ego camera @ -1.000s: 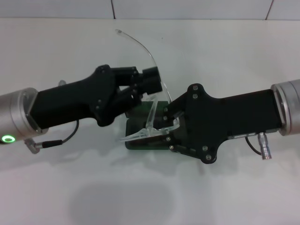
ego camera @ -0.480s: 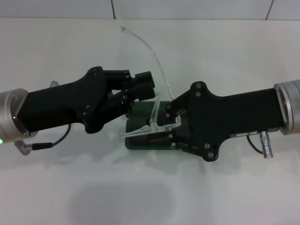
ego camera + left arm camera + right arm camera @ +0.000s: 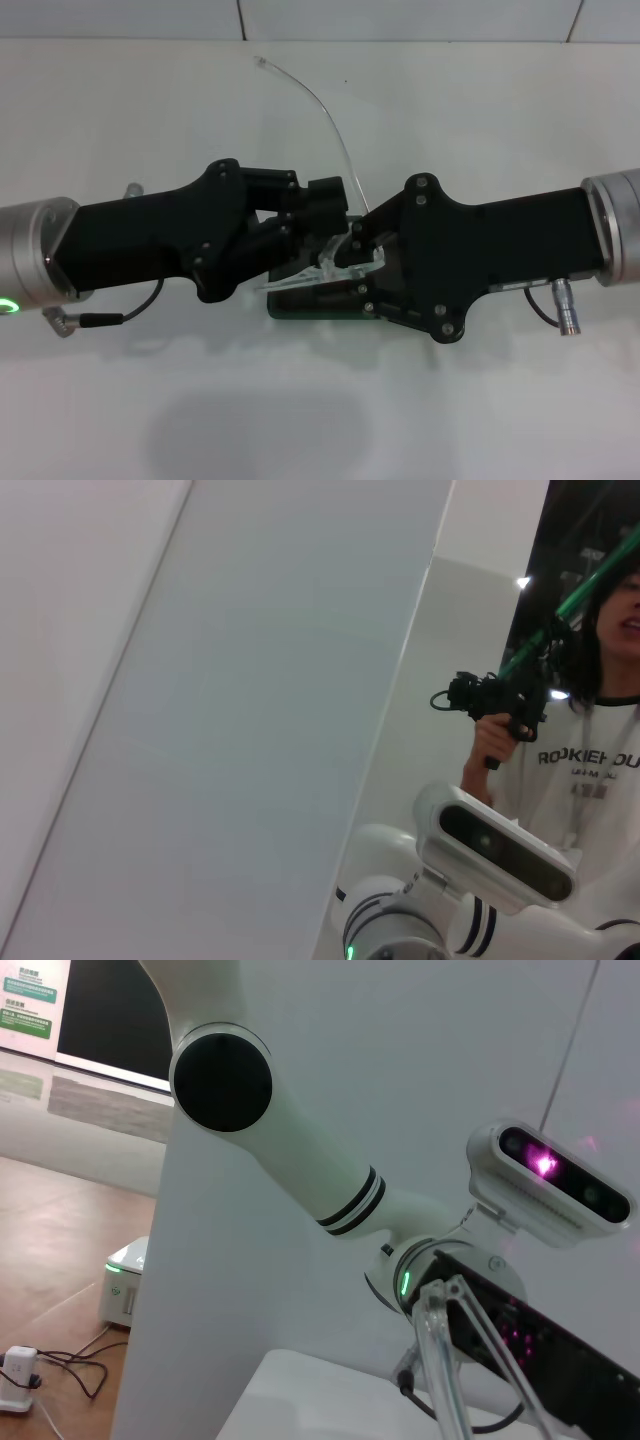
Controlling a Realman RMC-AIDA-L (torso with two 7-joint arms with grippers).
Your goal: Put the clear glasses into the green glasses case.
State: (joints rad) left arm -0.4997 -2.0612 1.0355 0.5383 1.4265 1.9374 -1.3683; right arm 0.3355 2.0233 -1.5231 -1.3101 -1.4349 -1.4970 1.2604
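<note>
The white surface (image 3: 480,400) runs back to a tiled wall; the left wrist view shows a person (image 3: 585,730) standing behind the robot. Near the surface's centre lies the green glasses case (image 3: 315,303), long axis left-right. Over it the clear glasses (image 3: 335,262) are pinched by the right claw (image 3: 362,262), one temple arcing toward the far edge. The left claw (image 3: 330,215) touches them; its grip cannot be told.

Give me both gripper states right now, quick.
Left gripper: over the green glasses case, against the clear glasses; grip cannot be told.
Right gripper: at the glasses' frame over the case; cannot be told.
</note>
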